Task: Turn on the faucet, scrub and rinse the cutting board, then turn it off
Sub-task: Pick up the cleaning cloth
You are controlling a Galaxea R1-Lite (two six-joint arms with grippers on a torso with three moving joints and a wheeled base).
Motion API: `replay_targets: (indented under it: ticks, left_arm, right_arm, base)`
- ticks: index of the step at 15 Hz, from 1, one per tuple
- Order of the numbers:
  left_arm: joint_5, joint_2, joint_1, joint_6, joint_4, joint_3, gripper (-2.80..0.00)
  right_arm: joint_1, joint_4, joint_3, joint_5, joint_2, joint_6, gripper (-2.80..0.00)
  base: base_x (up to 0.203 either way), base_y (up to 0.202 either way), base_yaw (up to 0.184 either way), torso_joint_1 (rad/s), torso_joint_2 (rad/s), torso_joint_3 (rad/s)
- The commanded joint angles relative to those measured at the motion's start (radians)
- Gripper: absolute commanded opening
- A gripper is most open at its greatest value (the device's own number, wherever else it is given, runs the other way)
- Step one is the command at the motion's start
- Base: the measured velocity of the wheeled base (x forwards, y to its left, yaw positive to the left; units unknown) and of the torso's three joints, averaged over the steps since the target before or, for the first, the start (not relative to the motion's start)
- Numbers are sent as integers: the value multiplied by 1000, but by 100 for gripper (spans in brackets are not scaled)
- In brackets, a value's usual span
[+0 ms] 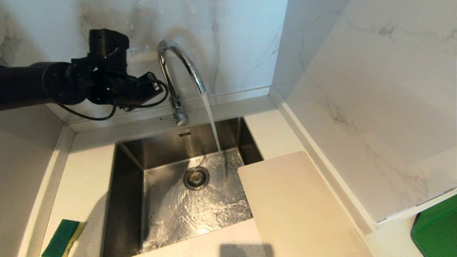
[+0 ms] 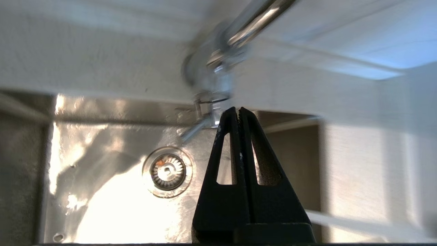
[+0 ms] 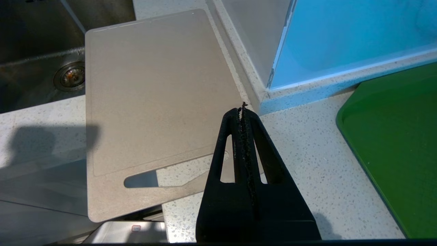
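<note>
The chrome faucet (image 1: 180, 67) stands behind the sink, and water runs from its spout into the basin. Its small lever (image 1: 167, 119) sticks out to the left at the base. My left arm (image 1: 107, 75) reaches in from the left, raised beside the faucet's neck. In the left wrist view my left gripper (image 2: 238, 110) is shut and empty, its tips close to the faucet base (image 2: 208, 78) and lever (image 2: 193, 131). The cream cutting board (image 1: 296, 207) lies flat on the counter right of the sink, one corner over the basin. My right gripper (image 3: 241, 111) is shut and empty, over the counter by the board's (image 3: 153, 92) slot-handle end.
A green-and-yellow sponge (image 1: 62, 238) lies on the counter at the sink's front left. The steel sink (image 1: 128, 200) has a round drain (image 1: 196, 177) and wet floor. A green tray (image 1: 437, 232) sits at the far right. Marble walls close in behind and to the right.
</note>
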Motion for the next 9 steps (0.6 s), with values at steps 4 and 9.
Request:
replay_targets:
  ticks: [4, 9]
  left_arm:
    - [3, -186, 45, 142, 14, 88, -280]
    - [-70, -310, 171, 257, -27, 244, -280]
  right_arm:
    - [0, 0, 1, 0, 0, 1, -280]
    - [0, 0, 0, 0, 0, 1, -280]
  base:
    - [0, 0, 0, 0, 0, 0]
    - [0, 0, 0, 0, 0, 0]
